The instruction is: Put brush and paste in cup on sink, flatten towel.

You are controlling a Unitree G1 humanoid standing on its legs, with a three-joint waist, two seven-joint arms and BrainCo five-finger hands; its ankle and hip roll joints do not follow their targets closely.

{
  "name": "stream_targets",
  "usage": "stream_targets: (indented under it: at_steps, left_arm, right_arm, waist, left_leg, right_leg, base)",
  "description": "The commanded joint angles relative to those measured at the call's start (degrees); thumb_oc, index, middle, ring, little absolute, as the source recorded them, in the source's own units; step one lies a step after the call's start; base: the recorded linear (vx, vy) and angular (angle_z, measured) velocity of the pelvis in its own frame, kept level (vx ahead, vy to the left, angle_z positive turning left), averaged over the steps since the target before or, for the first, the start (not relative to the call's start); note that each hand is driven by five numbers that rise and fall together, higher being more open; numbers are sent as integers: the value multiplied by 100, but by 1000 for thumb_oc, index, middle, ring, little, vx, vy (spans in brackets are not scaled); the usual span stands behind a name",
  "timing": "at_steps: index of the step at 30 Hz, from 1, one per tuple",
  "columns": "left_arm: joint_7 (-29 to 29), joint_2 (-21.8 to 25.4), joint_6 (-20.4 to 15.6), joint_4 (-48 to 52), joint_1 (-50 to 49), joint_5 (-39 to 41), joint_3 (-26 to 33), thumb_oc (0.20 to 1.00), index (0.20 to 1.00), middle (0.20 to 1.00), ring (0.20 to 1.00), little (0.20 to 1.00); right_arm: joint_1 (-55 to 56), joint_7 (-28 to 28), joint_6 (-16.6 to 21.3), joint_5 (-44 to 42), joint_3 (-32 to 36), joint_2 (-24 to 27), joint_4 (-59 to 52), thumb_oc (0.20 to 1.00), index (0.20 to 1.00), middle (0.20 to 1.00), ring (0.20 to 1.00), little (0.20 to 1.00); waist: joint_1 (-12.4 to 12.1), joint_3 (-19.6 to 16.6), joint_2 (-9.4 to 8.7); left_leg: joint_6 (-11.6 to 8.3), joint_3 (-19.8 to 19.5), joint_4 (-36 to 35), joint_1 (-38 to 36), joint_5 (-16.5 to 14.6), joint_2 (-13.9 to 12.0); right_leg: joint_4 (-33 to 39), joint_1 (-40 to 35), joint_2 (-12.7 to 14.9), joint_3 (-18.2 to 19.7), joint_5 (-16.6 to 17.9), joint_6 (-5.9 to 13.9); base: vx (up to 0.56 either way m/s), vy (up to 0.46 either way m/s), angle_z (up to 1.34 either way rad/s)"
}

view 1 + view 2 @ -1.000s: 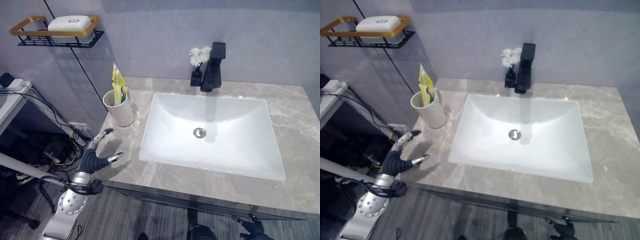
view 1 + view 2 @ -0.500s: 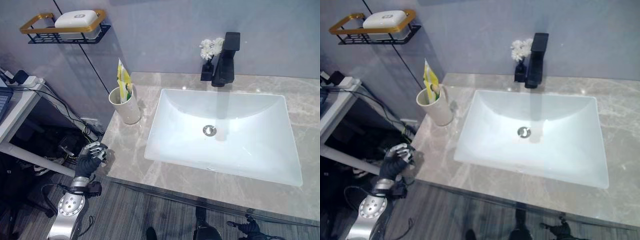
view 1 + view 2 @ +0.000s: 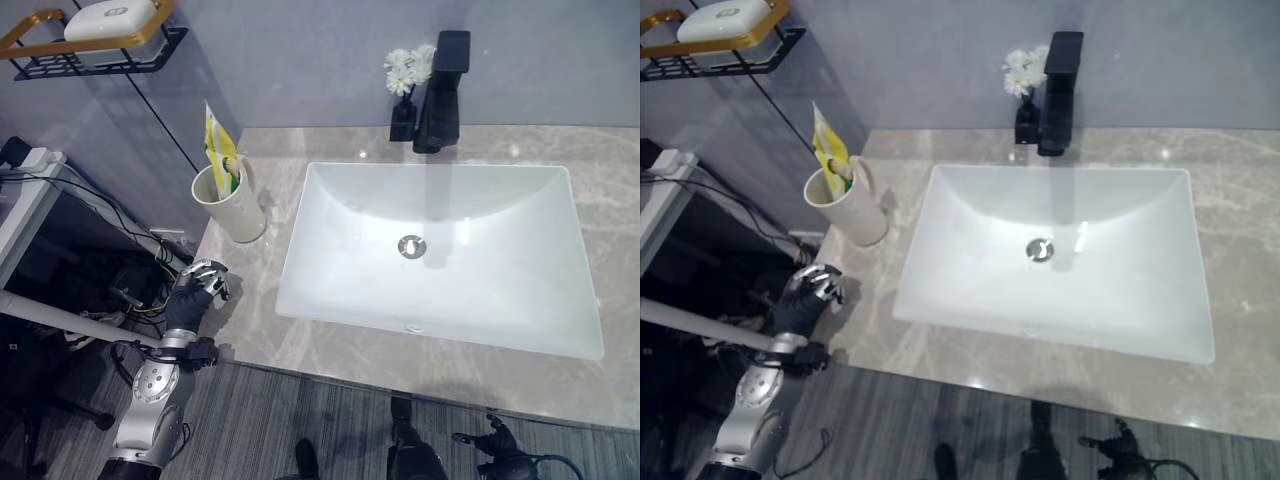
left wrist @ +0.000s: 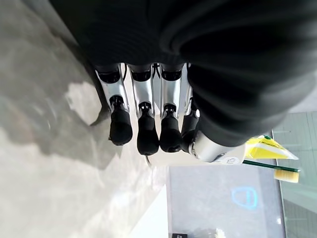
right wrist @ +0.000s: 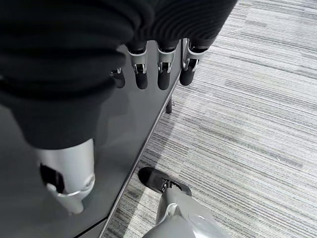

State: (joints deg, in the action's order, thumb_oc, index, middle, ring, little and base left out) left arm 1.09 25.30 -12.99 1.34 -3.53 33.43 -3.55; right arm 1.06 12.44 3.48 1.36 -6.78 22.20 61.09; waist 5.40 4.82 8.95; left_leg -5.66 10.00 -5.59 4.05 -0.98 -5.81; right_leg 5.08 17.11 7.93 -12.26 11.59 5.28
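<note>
- At lower left just over the counter's left edge, the left hand (image 3: pixel 193 298) has its fingers curled in, holding nothing; a second ago they were spread over the counter.
- Cup (image 3: pixel 229 203) left of the sink (image 3: pixel 440 250) holds paste (image 3: pixel 220 155) and brush (image 4: pixel 271 167), both upright, leaning left.
- Right hand (image 5: pixel 153 54) down by the floor, open, empty.

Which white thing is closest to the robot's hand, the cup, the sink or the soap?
The cup. It stands on the counter just beyond the left hand; the sink lies farther, the soap up on the shelf.
</note>
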Motion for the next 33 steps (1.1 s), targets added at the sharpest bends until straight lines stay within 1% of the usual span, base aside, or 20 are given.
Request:
stream_targets:
  at_steps: [1,8,13,17,21,33]
  left_arm:
    - [-23,50,-42,1,30,151,200,200,200,200,200,200]
    - [52,78,-41,-125,82,60,341,200,200,200,200,200]
    - [173,118,-83,-250,215,86,489,200,200,200,200,200]
    - [173,119,-84,-253,217,87,488,200,200,200,200,200]
    - [263,393,-109,-317,547,88,556,200,200,200,200,200]
    - [445,533,-178,-648,1080,138,525,200,200,200,200,200]
  right_arm:
    - [-192,68,8,27,-114,18,67,1000,1000,1000,1000,1000]
    - [-132,82,12,-39,-55,-7,129,1000,1000,1000,1000,1000]
    - [-44,46,98,-100,-103,-29,-178,1000,1000,1000,1000,1000]
    - [-43,46,97,-100,-103,-29,-181,1000,1000,1000,1000,1000]
    - [-67,14,120,-120,-182,-11,-302,1000,1000,1000,1000,1000]
    - [-171,62,121,-155,-212,70,-375,1000,1000,1000,1000,1000]
  waist:
    - [126,89,-266]
    - [180,70,-247]
    - [222,109,-248]
    - [219,105,-249]
    - [253,185,-247]
    - [317,234,-156]
  left_leg:
    - [-33,320,59,-175,117,256]
    - [-42,333,59,-213,100,243]
    - [-43,369,59,-154,124,241]
    - [-43,371,59,-149,125,241]
    - [-94,416,59,-1,189,207]
    - [-145,470,59,145,260,203]
  right_leg:
    - [-8,-181,171,405,-292,418]
    - [-8,-196,140,411,-328,398]
    - [-8,-89,109,480,-305,390]
    - [-8,-83,110,482,-304,390]
    - [-8,92,90,525,-269,382]
    - [-8,278,67,604,-235,371]
  base:
    - [27,-15,-7]
    - [7,-6,-2]
    - [-8,-3,-3]
    - [-4,-2,-7]
    - [-21,-27,-2]
    - [-4,-9,-4]
